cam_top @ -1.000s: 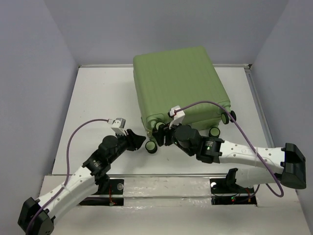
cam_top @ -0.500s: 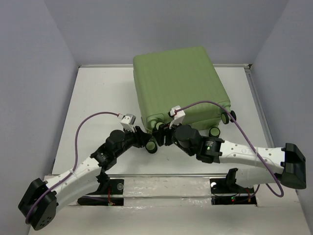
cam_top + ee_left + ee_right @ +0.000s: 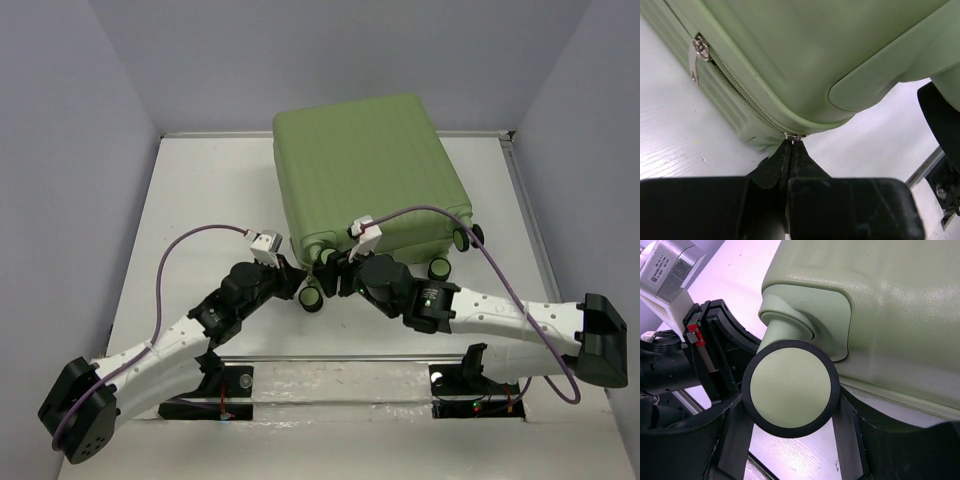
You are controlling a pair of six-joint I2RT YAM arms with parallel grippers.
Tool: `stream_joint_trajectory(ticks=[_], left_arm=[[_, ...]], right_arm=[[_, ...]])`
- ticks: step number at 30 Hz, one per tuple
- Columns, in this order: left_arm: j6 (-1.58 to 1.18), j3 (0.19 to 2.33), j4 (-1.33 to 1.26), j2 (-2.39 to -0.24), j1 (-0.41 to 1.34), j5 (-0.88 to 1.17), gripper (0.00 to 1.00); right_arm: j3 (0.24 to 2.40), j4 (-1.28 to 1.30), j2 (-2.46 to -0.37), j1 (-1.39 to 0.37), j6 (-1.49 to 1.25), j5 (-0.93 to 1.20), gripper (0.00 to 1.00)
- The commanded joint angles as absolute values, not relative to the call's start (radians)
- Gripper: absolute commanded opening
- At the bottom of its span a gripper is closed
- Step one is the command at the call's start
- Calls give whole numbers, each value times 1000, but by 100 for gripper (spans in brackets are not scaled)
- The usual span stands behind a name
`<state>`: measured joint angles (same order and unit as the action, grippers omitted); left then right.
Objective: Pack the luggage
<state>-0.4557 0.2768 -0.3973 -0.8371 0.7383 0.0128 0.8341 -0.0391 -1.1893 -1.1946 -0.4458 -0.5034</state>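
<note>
The light-green luggage point(image 3: 365, 175) lies shut and flat at the back middle of the white table. My left gripper point(image 3: 292, 281) is at its near-left corner. In the left wrist view my left gripper point(image 3: 791, 142) is shut on a small metal zipper pull point(image 3: 794, 136) at the zipper seam. A second zipper pull point(image 3: 695, 56) hangs farther along the seam. My right gripper point(image 3: 328, 272) is at the same corner. In the right wrist view my right gripper point(image 3: 792, 407) is shut on a black wheel with a green hub point(image 3: 790, 386), one finger on each side.
Other wheels stick out along the suitcase's near edge point(image 3: 311, 299) point(image 3: 438, 270) point(image 3: 465, 240). The two grippers are very close together. Grey walls enclose the table point(image 3: 200, 220) on three sides. A metal rail point(image 3: 340, 360) runs along the near edge by the arm bases.
My left arm has moved right and forward to the suitcase's near-left corner and its fingers have shut at the zipper seam. My right gripper has stayed at the wheel.
</note>
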Motion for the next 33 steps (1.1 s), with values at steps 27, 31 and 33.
stream_joint_trajectory(ticks=[27,31,33], left_arm=[[-581,604,-213,-1088,604,-651,27],[-627,588,-128,-872,603,-569,92],[-632,603,-60,-708,601,-531,99]], right_arm=[[795,-37,-1110,-1163,-451,-454,7],[868,-75,-1214,-1163,-436,-390,7],[906,-107,-1288,-1178,-433,-368,7]])
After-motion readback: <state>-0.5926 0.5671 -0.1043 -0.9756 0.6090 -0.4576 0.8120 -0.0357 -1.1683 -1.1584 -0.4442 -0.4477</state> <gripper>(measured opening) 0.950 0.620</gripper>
